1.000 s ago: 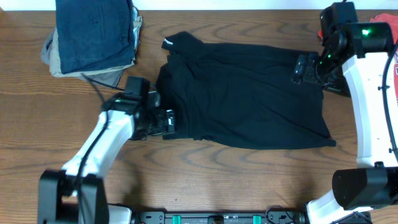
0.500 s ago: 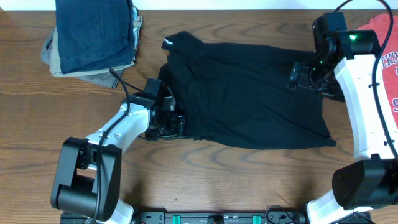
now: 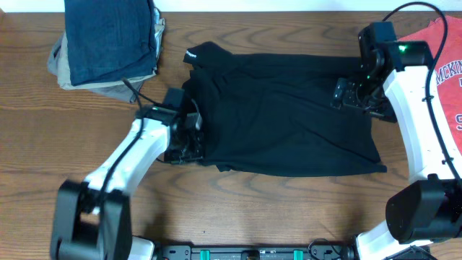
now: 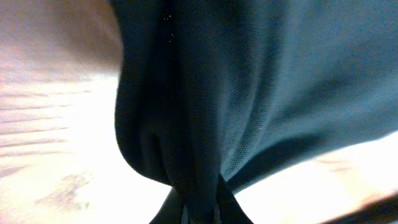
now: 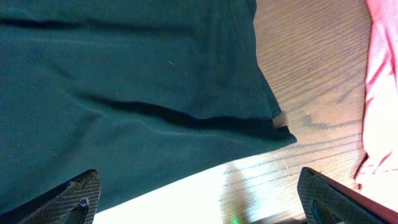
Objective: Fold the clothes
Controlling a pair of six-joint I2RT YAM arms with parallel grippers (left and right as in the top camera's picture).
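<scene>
The black T-shirt (image 3: 289,123) lies spread across the middle of the table, collar with its white label at the upper left. My left gripper (image 3: 189,141) is at its left edge, shut on a bunched fold of the black fabric (image 4: 249,81), which fills the left wrist view and pinches into my left gripper (image 4: 200,210). My right gripper (image 3: 346,94) hovers open over the shirt's right end. In the right wrist view its fingers (image 5: 74,198) stand wide apart, with the shirt's corner (image 5: 124,93) and bare wood beneath. A coral-red T-shirt (image 3: 444,61) lies at the far right.
A stack of folded garments, blue denim on top (image 3: 108,40), sits at the back left corner. The wooden table (image 3: 289,209) shows bare along the front. The red shirt's edge (image 5: 382,93) lies close to my right gripper.
My left gripper went from open to shut on the black shirt's left edge, and the fabric there has bunched. The right arm shifted slightly, uncovering more of the red shirt.
</scene>
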